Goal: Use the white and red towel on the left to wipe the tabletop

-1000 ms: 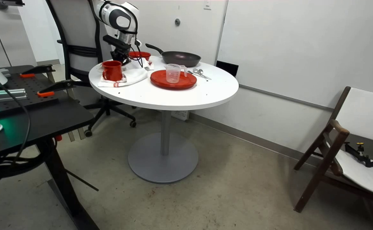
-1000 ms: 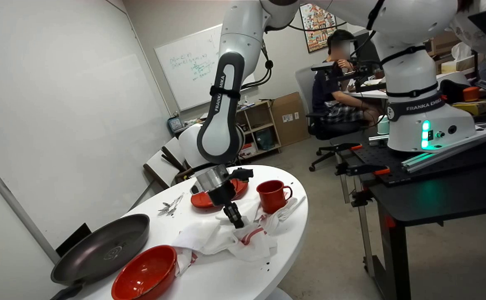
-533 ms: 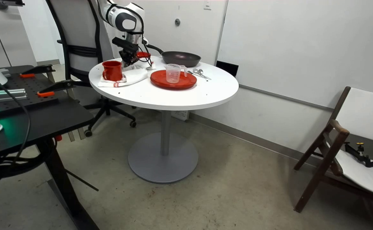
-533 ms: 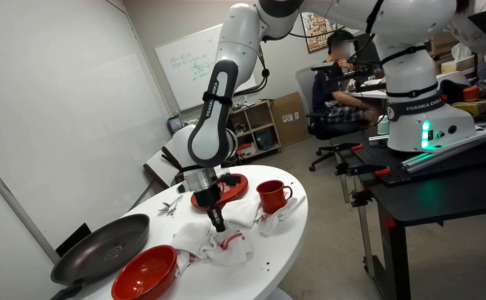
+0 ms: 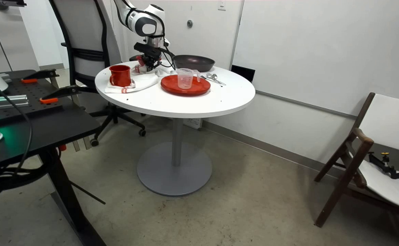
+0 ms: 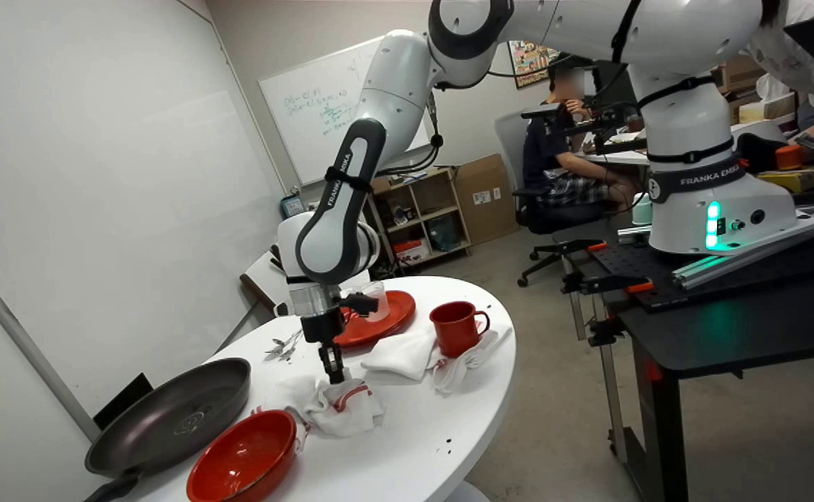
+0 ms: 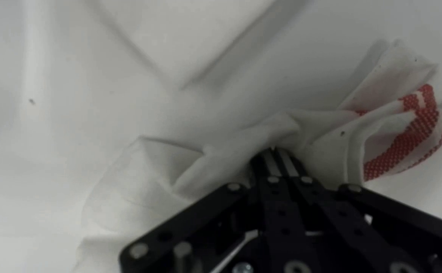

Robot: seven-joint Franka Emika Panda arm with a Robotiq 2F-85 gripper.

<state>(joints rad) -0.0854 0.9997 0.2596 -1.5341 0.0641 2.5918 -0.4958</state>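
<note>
The white and red towel lies bunched on the round white tabletop, and its red stripe shows in both exterior views. My gripper points down into the towel, with its tips at the cloth. In the wrist view the gripper has its two fingers together, with the towel gathered around the tips. A red-striped corner sticks out to the right. The cloth between the fingertips is mostly hidden. In an exterior view the gripper is beyond the red mug. Dark crumbs lie on the tabletop.
A red mug stands on another folded white cloth. A red bowl touches the towel's far end. A dark pan, a red plate with a clear measuring cup, and cutlery are also on the table.
My gripper has moved away from the mug towards the pan and bowl side, dragging the towel along. The towel has bunched up against the bowl. Mug, bowl, pan and plate have stayed put.
</note>
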